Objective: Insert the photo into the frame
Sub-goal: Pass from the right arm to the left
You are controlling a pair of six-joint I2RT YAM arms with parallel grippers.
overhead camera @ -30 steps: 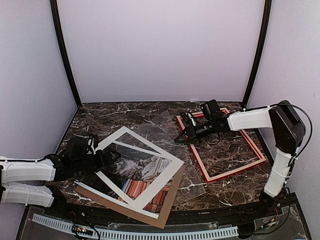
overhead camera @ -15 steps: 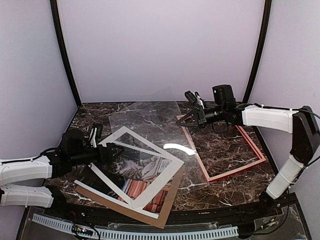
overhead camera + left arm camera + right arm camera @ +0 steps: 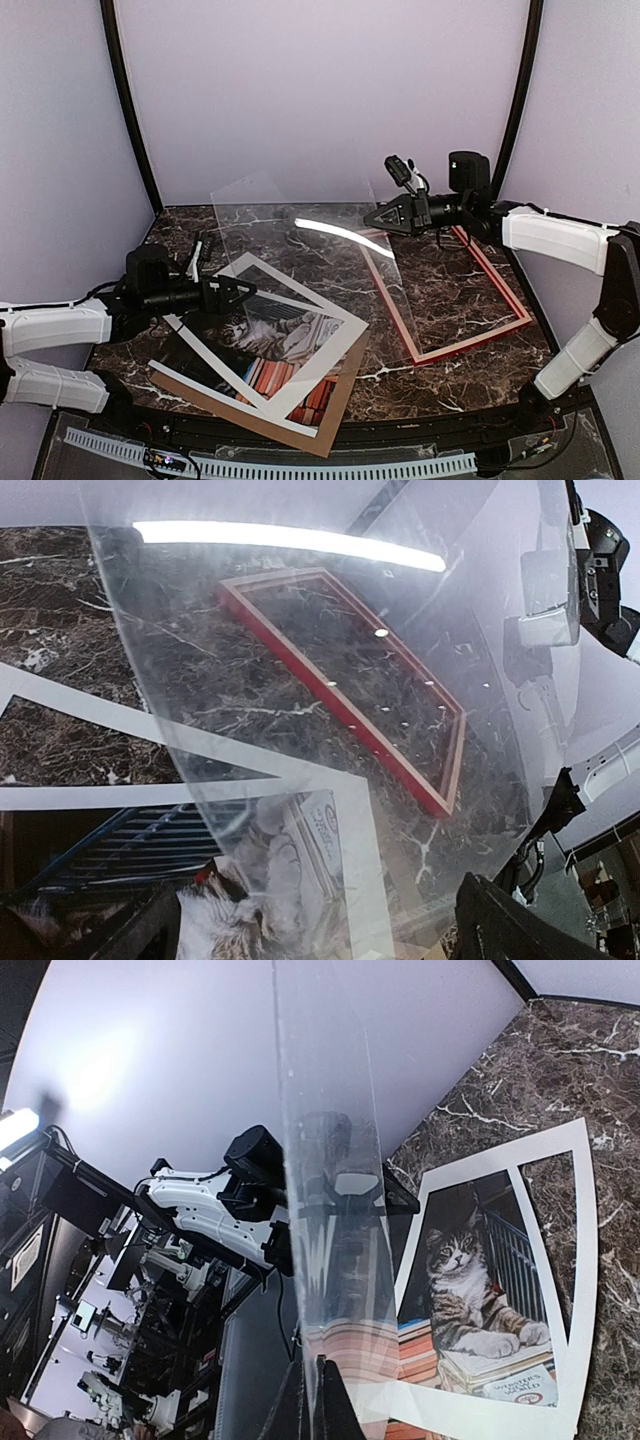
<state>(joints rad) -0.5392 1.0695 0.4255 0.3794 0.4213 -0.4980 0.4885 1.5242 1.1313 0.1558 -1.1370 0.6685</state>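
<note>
The photo (image 3: 275,340), a grey tabby cat with red-orange books, lies face up at the front left, partly under a skewed white mat (image 3: 310,293). My left gripper (image 3: 245,290) hovers open well above the mat's left part, nothing between its fingers. In the left wrist view the photo (image 3: 250,890) shows low, between the open gripper (image 3: 310,945). The red frame (image 3: 470,341) lies flat at the right and holds nothing. My right gripper (image 3: 372,217) is shut on a clear sheet (image 3: 290,235), holding it tilted in the air over the frame's left end. That sheet (image 3: 335,1160) runs edge-on from the right gripper (image 3: 322,1400).
A brown backing board (image 3: 335,415) lies under the photo and mat near the front edge. The raised clear sheet (image 3: 300,630) hangs between the two arms, with the red frame (image 3: 330,702) seen through it. Walls close in the back and both sides.
My right gripper has lifted the clear sheet off the table, up and toward the back. My left gripper has slid right over the mat and stands fully open.
</note>
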